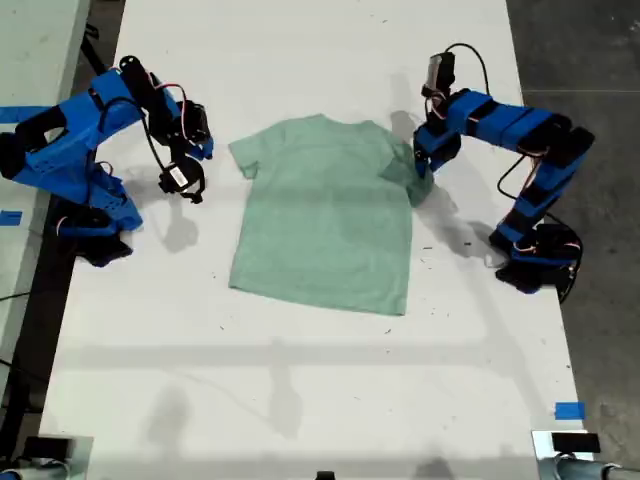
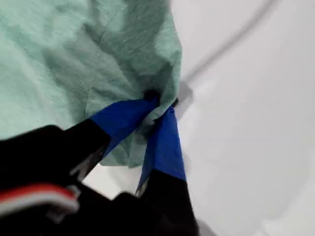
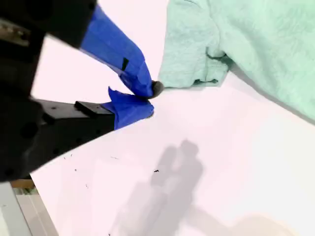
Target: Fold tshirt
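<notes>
The pale mint-green tshirt (image 1: 325,215) lies flat on the white table (image 1: 300,380), neck toward the far edge. My first gripper (image 1: 420,182) is at the sleeve on the exterior view's right, shut on a bunched pinch of that sleeve's cloth (image 2: 74,59); its blue fingertips (image 2: 162,128) meet in the fabric, where the first gripper (image 2: 160,101) closes. My second gripper (image 1: 185,180) hovers off the sleeve on the exterior view's left, apart from the shirt. In the second wrist view the second gripper (image 3: 147,96) is shut on nothing, a short gap from that sleeve (image 3: 192,64).
Both arm bases stand on the table, one (image 1: 95,225) at the exterior view's left edge, one (image 1: 535,260) at its right. Blue tape (image 1: 568,410) marks the near right of the exterior view. Dark floor (image 1: 590,60) borders the table there.
</notes>
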